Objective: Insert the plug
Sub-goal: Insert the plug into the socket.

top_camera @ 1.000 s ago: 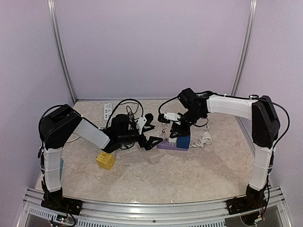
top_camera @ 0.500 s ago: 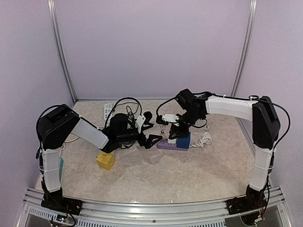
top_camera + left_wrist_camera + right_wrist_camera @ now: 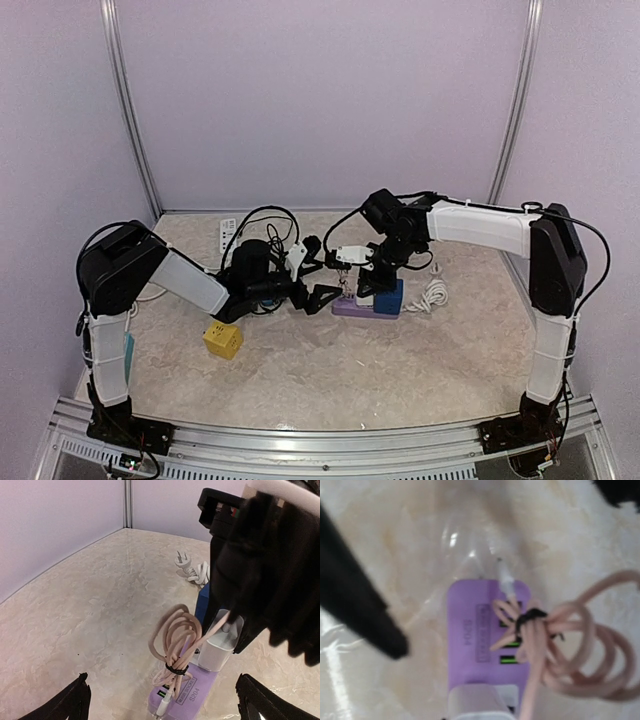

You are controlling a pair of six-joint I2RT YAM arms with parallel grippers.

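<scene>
Right gripper (image 3: 368,282) clamped on the white plug (image 3: 217,650), which stands on the purple strip (image 3: 192,687) at top-view centre; left gripper (image 3: 322,272) spread wide, empty, just left of the strip.

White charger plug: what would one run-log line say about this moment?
right hand: shut on white charger | charger: upright atop purple power strip | left hand: open, near strip | pink cable: bundled
</scene>
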